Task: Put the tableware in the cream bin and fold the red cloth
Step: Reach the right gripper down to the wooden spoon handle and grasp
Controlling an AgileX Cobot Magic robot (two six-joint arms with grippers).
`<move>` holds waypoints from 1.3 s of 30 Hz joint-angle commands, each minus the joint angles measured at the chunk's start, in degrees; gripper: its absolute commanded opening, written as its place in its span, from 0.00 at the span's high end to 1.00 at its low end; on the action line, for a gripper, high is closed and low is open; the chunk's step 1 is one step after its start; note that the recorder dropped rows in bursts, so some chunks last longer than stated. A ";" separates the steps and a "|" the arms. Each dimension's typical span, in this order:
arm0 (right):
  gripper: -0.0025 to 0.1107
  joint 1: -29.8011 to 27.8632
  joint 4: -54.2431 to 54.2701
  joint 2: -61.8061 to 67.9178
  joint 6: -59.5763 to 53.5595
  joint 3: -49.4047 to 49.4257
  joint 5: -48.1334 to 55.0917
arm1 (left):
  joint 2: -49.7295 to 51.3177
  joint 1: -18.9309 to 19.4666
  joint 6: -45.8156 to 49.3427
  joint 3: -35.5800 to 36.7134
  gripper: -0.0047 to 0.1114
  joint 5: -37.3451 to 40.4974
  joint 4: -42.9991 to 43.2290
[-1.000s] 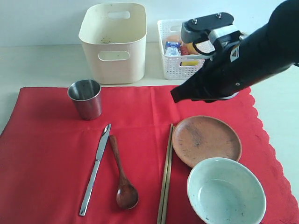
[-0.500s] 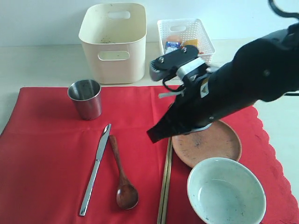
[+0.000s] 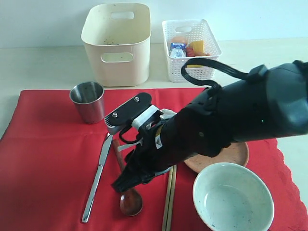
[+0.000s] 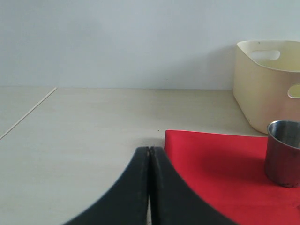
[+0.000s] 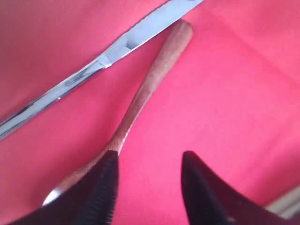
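Dark wooden spoon (image 3: 131, 202), mid red scalloped cloth (image 3: 48, 159): handle partly hidden under right gripper (image 5: 149, 158), jaws part-open, empty. Round brown plate (image 3: 237, 154), wooden chopsticks (image 3: 168, 207): part-covered by arm. Tall cream plastic bin (image 3: 115, 72), beyond cloth's far edge: specks inside. Left gripper (image 4: 149, 152): closed, empty.

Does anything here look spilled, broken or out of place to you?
Nothing spilled or broken. The only oddity is a scatter of small dark specks on the inner wall of the cream bin; the red cloth lies flat and the steel cup stands upright.

Exterior high, oblique. Left wrist low, level, sharing cup (image 4: 283, 152). Right wrist close above spoon (image 5: 145, 93).
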 commanded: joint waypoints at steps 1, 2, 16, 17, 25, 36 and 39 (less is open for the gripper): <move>0.53 0.20 -0.02 2.96 0.01 -4.64 1.78 | -0.31 0.08 0.00 -0.01 0.96 -0.17 -0.44; 0.53 0.48 -0.02 3.46 0.01 -5.48 2.67 | -0.31 0.08 0.00 -0.01 0.96 -0.17 -0.44; 0.53 2.14 -2.02 12.31 -0.71 -13.18 7.42 | -0.31 0.08 0.00 -0.01 0.96 -0.17 -0.44; 0.53 2.14 -4.29 12.36 -0.71 -13.18 7.81 | -0.31 0.08 0.00 -0.01 0.96 -0.17 -0.44; 0.82 2.14 -10.21 12.36 2.60 -13.18 10.22 | -0.31 0.08 0.00 -0.01 0.96 -0.17 -0.44; 0.98 2.14 -12.64 6.49 2.60 -13.18 10.76 | -0.31 0.08 0.00 -0.01 0.96 -0.17 -0.44; 0.98 2.02 -14.26 4.75 2.60 -13.18 10.76 | -0.31 0.08 0.00 -0.01 0.96 -0.17 -0.44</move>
